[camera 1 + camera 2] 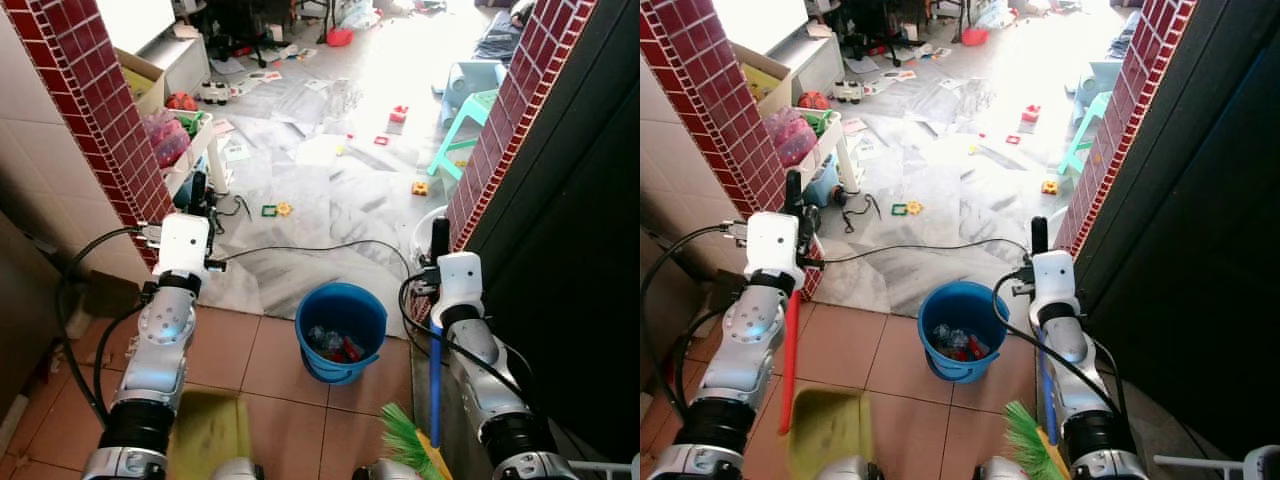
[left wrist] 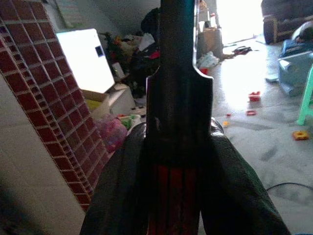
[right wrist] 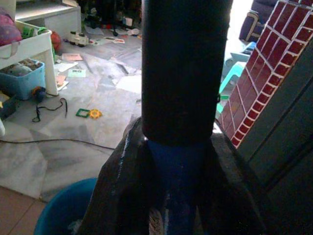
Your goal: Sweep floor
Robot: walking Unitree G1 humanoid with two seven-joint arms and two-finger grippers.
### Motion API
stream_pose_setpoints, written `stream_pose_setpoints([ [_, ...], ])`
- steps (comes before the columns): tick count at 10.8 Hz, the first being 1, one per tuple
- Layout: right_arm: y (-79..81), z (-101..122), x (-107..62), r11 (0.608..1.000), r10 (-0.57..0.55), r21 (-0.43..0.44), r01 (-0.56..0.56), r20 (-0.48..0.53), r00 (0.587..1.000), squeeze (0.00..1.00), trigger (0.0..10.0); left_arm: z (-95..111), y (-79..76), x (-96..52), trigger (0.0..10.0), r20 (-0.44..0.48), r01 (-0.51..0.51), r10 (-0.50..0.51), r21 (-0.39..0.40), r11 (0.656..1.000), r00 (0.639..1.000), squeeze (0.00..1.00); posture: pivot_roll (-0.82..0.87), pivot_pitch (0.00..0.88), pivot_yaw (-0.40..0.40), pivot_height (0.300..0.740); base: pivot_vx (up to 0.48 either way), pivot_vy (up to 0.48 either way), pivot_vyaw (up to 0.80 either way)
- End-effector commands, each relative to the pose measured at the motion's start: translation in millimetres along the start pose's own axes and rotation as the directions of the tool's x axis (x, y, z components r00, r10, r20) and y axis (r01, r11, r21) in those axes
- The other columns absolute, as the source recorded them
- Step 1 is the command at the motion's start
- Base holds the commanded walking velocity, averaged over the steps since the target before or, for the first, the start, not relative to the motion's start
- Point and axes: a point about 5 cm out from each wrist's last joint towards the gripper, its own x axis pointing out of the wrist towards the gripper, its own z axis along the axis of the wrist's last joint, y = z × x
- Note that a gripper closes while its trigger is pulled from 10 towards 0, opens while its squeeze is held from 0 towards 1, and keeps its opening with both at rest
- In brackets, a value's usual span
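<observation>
Right claw (image 1: pixel 1039 232) grips the blue broom handle (image 1: pixel 1047 395), green bristles (image 1: pixel 1025 440) low beside the blue bucket (image 1: pixel 958 331). Left claw (image 1: pixel 793 190) clamps the red-handled dustpan (image 1: pixel 827 428) on the floor.

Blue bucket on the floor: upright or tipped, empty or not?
Upright and not empty: the blue bucket stands with its mouth facing up, and small bits of litter lie in its bottom.

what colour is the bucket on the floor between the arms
Blue. The bucket shows best in the left eye view, standing on the tiles.
</observation>
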Motion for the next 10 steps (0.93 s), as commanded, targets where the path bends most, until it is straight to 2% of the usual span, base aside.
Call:
stream_pose_setpoints([
  [1,-0.1,10,3.2,0.999,-0.013,0.039,0.011,0.045,0.999,0.00,10.0,-4,-2.6,-2.0,10.0,-0.018,-0.001,0.000,-0.065,0.998,1.000,0.00,-0.05,0.000,0.012,0.740,0.000,0.000,0.00],
  [3,-0.6,11,0.9,0.997,-0.037,0.075,0.033,0.048,0.998,0.00,10.0,-18,-14.8,-11.9,10.0,-0.046,0.029,-0.035,-0.126,0.992,0.998,0.00,-0.06,0.000,0.015,0.740,0.000,0.000,0.00],
  [4,-0.6,10,-0.4,0.994,-0.049,0.097,0.045,0.043,0.998,0.00,10.0,-19,-21.8,-13.5,10.0,-0.033,0.050,-0.054,-0.105,0.993,0.998,0.00,-0.06,0.000,0.016,0.740,0.000,0.000,0.00],
  [5,0.6,7,-1.0,0.991,-0.059,0.121,0.055,0.031,0.998,0.00,10.0,-26,-32.5,-14.7,10.0,-0.069,0.080,-0.089,-0.124,0.989,0.994,0.00,-0.06,0.000,0.024,0.740,0.000,0.000,0.00],
  [6,2.1,2,-1.2,0.985,-0.070,0.159,0.068,0.008,0.998,0.00,10.0,-39,-39.9,-20.4,10.0,-0.126,0.082,-0.112,-0.220,0.972,0.986,0.00,-0.07,0.000,0.033,0.740,0.000,0.000,0.00],
  [7,2.7,-3,-2.4,0.983,-0.068,0.172,0.069,-0.012,0.998,0.00,10.0,-52,-47.0,-32.4,10.0,-0.194,0.102,-0.146,-0.222,0.970,0.970,0.00,-0.09,0.000,0.052,0.740,0.000,0.000,0.00],
  [8,0.5,-3,-2.6,0.983,-0.069,0.170,0.071,-0.015,0.998,0.00,10.0,-59,-47.7,-38.1,10.0,-0.266,0.089,-0.144,-0.209,0.974,0.953,0.00,-0.09,0.000,0.057,0.740,0.000,0.000,0.00],
  [10,-1.1,-4,-1.6,0.984,-0.056,0.167,0.058,-0.017,0.998,0.00,10.0,-64,-45.5,-46.0,10.0,-0.351,0.073,-0.167,-0.265,0.962,0.921,0.00,-0.07,0.000,0.055,0.740,0.000,0.000,0.00],
])
